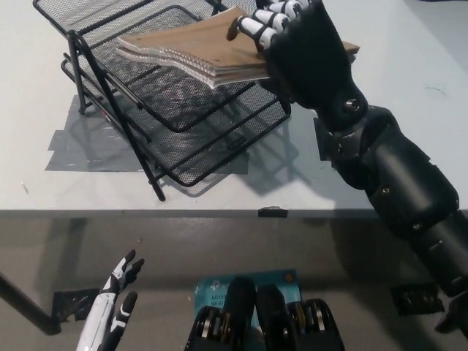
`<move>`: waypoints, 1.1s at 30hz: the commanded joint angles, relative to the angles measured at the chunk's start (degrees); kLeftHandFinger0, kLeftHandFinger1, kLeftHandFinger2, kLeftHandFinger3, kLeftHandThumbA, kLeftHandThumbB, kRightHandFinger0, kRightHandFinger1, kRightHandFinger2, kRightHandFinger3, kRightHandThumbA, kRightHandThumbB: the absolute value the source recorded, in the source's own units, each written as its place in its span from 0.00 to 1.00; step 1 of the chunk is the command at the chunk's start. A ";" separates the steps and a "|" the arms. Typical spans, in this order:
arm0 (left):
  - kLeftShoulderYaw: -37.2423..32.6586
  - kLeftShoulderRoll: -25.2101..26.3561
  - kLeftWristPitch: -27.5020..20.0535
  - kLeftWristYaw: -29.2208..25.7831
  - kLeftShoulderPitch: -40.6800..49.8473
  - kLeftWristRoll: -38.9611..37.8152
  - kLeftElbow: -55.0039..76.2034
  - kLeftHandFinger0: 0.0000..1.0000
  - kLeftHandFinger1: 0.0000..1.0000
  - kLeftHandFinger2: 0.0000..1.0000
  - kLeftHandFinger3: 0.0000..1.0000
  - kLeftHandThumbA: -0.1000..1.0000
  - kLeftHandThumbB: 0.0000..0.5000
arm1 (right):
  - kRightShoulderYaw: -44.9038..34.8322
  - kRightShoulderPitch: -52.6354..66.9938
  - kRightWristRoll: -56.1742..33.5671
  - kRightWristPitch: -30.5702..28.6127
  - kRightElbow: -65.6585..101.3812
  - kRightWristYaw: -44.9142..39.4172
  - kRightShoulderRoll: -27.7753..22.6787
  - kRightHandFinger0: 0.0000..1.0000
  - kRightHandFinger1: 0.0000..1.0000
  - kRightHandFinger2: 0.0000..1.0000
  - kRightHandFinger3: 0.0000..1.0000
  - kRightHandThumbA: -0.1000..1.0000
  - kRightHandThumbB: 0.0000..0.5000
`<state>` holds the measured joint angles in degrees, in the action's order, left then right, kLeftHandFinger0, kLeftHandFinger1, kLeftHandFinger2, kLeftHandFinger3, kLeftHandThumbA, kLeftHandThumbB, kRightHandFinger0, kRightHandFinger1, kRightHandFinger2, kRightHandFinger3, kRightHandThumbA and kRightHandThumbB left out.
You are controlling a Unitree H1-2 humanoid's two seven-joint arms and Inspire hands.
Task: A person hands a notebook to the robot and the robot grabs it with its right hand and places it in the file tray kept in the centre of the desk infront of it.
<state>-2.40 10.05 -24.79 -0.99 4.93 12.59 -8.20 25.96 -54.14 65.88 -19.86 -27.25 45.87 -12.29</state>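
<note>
Right hand [296, 36] at 1 o'clock grips notebook [194, 45] over tray [153, 110]; left hand [113, 311], 7 o'clock, fingers spread.

The spiral notebook [194, 45] is showing a plain brown cover with a silver-grey wire binding. The file tray [131, 80] is showing black wire mesh. The desk [219, 183] is appearing light grey.

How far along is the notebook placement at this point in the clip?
Handover looks done: no person is in view and the right robot hand is shut on the notebook. In hand: the notebook hangs tilted over the file tray, not yet lying flat in it. Left: set it down and release. The left robot hand rests low at the picture's lower left.
</note>
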 commanded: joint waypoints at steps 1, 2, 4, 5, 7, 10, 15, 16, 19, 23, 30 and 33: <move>-0.31 1.22 -2.14 -0.77 0.03 0.19 0.85 0.98 0.94 0.91 1.00 1.00 0.52 | -1.82 -6.23 0.93 4.17 0.76 3.99 0.92 0.00 0.00 0.20 0.33 0.97 0.00; -0.45 1.32 -2.14 -1.02 0.07 0.39 0.91 0.96 0.93 0.91 1.00 1.00 0.52 | -1.27 -6.51 1.80 4.54 -0.40 4.98 0.98 0.00 0.00 0.22 0.34 0.96 0.00; -0.57 1.41 -2.14 -1.18 0.10 0.51 0.99 0.95 0.92 0.91 1.00 1.00 0.52 | -0.58 -7.09 1.99 3.70 -2.54 6.67 1.13 0.00 0.00 0.18 0.29 0.96 0.00; -0.60 1.42 -2.14 -1.19 0.10 0.51 0.99 0.95 0.92 0.91 1.00 1.00 0.52 | -0.47 -7.21 1.97 3.49 -2.91 6.96 1.16 0.00 0.00 0.18 0.29 0.96 0.00; -0.42 1.26 -2.14 -1.24 0.17 1.39 0.96 0.95 0.92 0.90 1.00 1.00 0.54 | 0.36 -7.73 2.28 2.81 -4.97 7.98 1.21 0.00 0.00 0.16 0.22 0.90 0.00; -0.24 1.11 -2.14 -0.76 0.08 0.66 1.03 0.98 0.92 0.90 1.00 1.00 0.53 | 2.11 -8.57 3.21 2.04 -7.43 7.75 0.78 0.00 0.00 0.16 0.18 0.81 0.02; 0.01 0.89 -2.03 -0.59 0.01 0.98 1.27 0.99 0.91 0.89 1.00 1.00 0.53 | 6.20 -9.87 5.71 2.13 -12.24 8.93 0.29 0.00 0.00 0.14 0.20 0.80 0.00; 0.04 0.85 -1.97 -0.68 0.02 1.18 1.28 0.99 0.91 0.89 1.00 1.00 0.53 | 7.00 -10.11 6.40 2.39 -12.76 9.28 0.13 0.00 0.00 0.15 0.19 0.79 0.00; 0.02 0.71 -1.70 -0.85 -0.13 1.71 1.25 0.98 0.90 0.87 1.00 1.00 0.54 | 10.74 -11.52 8.05 0.74 -16.12 10.64 -0.32 0.00 0.00 0.14 0.12 0.77 0.00; -0.03 0.60 -0.19 -0.37 -0.09 1.69 2.27 0.98 0.90 0.87 1.00 1.00 0.55 | 14.20 -13.13 9.13 0.73 -19.03 13.22 -0.23 0.00 0.00 0.12 0.06 0.79 0.00; -0.13 0.66 0.58 0.02 -0.12 1.81 2.86 0.98 0.90 0.86 1.00 1.00 0.54 | 15.56 -14.52 8.44 1.53 -18.37 12.34 -0.21 0.00 0.00 0.04 0.03 0.82 0.00; -0.23 0.65 0.59 0.23 -0.27 1.41 2.54 0.97 0.89 0.85 1.00 1.00 0.57 | 15.45 -15.49 7.78 1.82 -17.03 10.47 -0.16 0.00 0.00 0.04 0.05 0.84 0.00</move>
<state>-2.62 10.26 -24.13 -0.94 4.91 13.95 -7.34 41.81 -63.67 73.79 -18.90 -46.78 55.24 -12.25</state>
